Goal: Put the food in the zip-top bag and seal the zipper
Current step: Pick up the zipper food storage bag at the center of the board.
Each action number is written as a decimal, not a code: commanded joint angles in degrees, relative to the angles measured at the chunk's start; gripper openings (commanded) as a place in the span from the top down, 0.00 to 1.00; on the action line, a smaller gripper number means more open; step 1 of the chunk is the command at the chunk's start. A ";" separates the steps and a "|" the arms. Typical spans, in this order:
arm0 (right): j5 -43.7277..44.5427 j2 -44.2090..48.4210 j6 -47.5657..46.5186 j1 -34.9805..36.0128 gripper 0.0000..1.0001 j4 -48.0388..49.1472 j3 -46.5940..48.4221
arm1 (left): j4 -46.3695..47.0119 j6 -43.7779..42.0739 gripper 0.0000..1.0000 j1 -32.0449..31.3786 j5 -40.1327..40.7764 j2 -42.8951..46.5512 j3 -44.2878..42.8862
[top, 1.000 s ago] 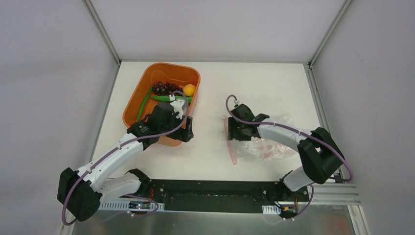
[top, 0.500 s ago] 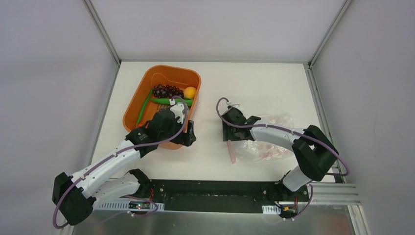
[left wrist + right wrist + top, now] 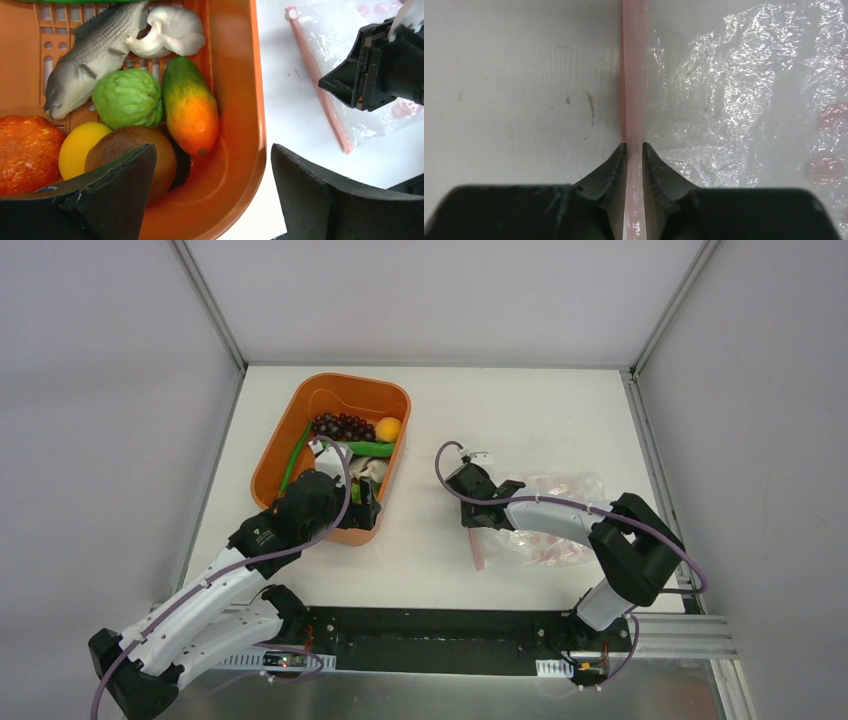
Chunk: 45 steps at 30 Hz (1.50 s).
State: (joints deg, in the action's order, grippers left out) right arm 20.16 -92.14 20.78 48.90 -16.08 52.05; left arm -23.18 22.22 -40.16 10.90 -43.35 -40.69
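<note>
The food lies in an orange basket (image 3: 300, 400): a grey fish (image 3: 92, 55), a green knobbly fruit (image 3: 127, 97), a green-and-orange fruit (image 3: 192, 110), yellow (image 3: 80, 147) and brown (image 3: 135, 150) round fruits, purple grapes (image 3: 340, 425) and a green pod (image 3: 368, 448). My left gripper (image 3: 212, 170) is open astride the basket's near right wall, one finger over the brown fruit and the other over the table. The clear zip-top bag (image 3: 555, 530) lies flat to the right. My right gripper (image 3: 634, 146) is shut on its pink zipper (image 3: 634, 75).
A white toy piece (image 3: 170, 35) sits beside the fish. A red-orange fruit (image 3: 25, 150) fills the basket's near left corner. White tabletop separates the basket wall (image 3: 245, 125) from the zipper strip (image 3: 320, 95). Grey walls enclose the table on three sides.
My right gripper has stayed at the bag's mouth edge and closed on the pink strip. My left gripper has drawn back to the basket's near right corner, still open.
</note>
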 commanded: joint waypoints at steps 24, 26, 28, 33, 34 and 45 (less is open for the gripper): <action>-8.54 16.34 4.98 -2.31 1.00 9.68 -4.90 | 3.15 -4.63 0.16 -2.90 -10.24 -10.07 -11.31; -9.40 19.59 6.13 -3.76 1.00 10.32 -5.56 | 4.28 -4.13 0.17 -3.47 -10.71 -11.13 -11.43; -11.11 23.54 7.67 -5.63 1.00 12.05 -7.03 | 5.47 -3.71 0.17 -4.41 -10.81 -12.62 -11.70; -15.64 33.20 10.88 -10.34 1.00 15.80 -10.35 | 7.96 -2.32 0.19 -7.32 -10.81 -18.41 -14.67; -15.88 34.65 11.07 -10.73 1.00 15.81 -10.56 | 8.85 -1.61 0.19 -7.60 -10.81 -19.63 -15.21; -14.78 42.87 10.73 -12.30 1.00 13.01 -13.21 | 5.27 -4.27 0.17 -10.07 -5.10 -29.21 -24.75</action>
State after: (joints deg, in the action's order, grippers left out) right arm 4.93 -50.85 30.85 37.21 -3.31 40.49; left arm -16.53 20.16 -49.69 1.45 -74.63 -63.48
